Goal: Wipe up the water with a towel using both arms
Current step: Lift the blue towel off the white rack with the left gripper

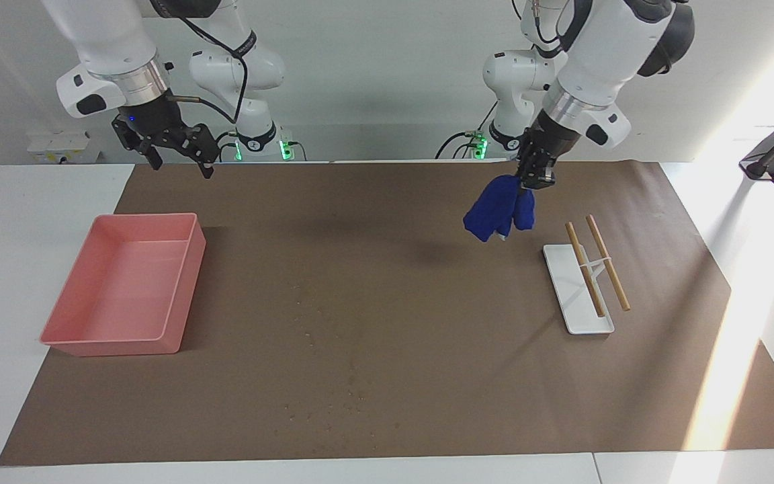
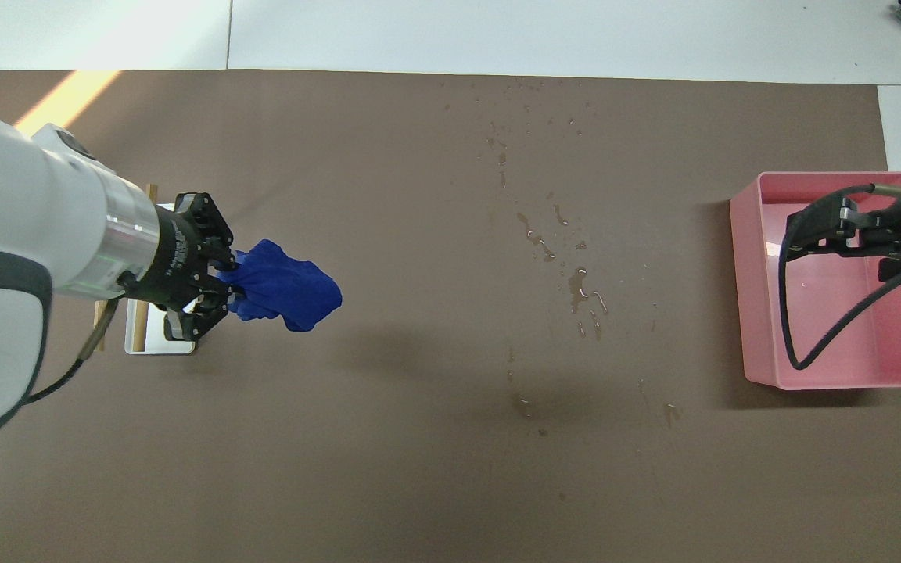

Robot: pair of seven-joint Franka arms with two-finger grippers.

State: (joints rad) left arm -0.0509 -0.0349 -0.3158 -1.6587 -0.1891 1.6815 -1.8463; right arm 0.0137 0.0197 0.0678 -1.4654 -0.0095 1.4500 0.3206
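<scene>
Facing view: we see left gripper (image 1: 536, 176) clamping towel (image 1: 501, 208) above brown mat (image 1: 387, 282) | right gripper (image 1: 179, 158) spread wide | water (image 2: 576, 281) mid-mat

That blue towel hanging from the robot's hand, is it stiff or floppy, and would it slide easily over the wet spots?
Probably floppy: the towel droops in bunched folds below the left gripper, which pinches only its top. It looks light, since a small pinch holds it. Pushed across the water on the brown mat, it would likely crumple rather than slide flat.
</scene>
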